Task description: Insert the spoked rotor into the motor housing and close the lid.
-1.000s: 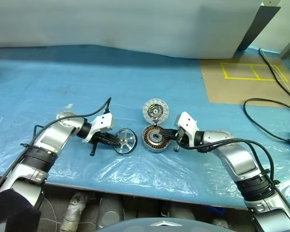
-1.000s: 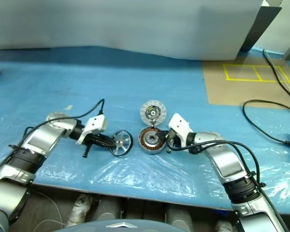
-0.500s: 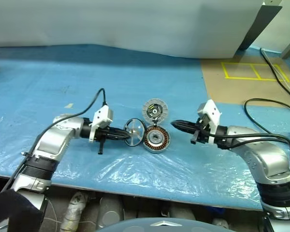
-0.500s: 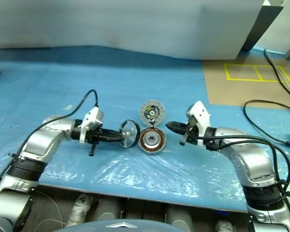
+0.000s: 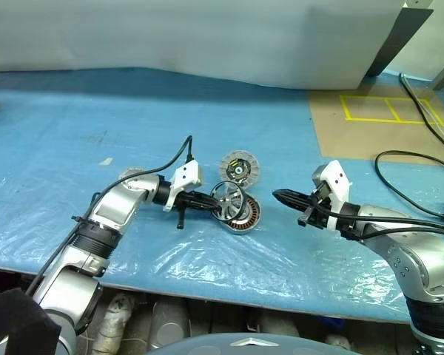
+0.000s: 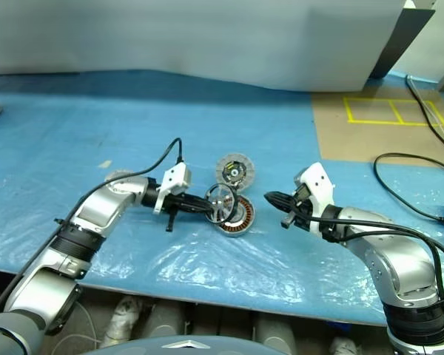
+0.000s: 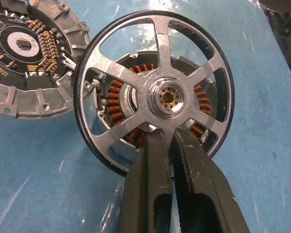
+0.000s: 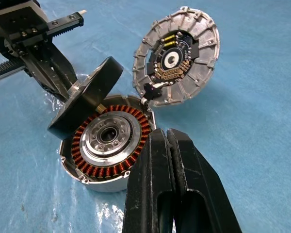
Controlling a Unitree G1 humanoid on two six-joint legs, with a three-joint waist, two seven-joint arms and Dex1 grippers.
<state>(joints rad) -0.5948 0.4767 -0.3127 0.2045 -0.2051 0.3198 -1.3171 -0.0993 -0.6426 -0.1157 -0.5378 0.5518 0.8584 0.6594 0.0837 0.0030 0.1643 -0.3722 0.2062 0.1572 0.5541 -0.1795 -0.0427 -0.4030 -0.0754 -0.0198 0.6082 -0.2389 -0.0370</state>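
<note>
My left gripper [image 5: 213,201] is shut on the spoked rotor [image 5: 227,200], clamping a spoke near the black rim [image 7: 160,92]. The rotor is tilted on edge just above the left side of the motor housing [image 5: 244,215]. The housing lies on the blue sheet with its copper windings [image 8: 109,145] exposed. The lid [image 5: 240,166] stands open behind the housing, joined at its far edge, with its inner face [image 8: 177,56] showing. My right gripper [image 5: 277,195] hovers a short way to the right of the housing, shut and empty, pointing at it.
Blue plastic sheeting [image 5: 133,126] covers the table. A brown board with yellow tape [image 5: 377,118] lies at the back right, with black cables [image 5: 418,159] crossing beside it. The table's front edge [image 5: 207,292] runs close below the arms. A white wall stands behind.
My left gripper has carried the rotor to the right, from beside the housing to over its left rim. My right gripper has pulled back to the right off the housing and risen.
</note>
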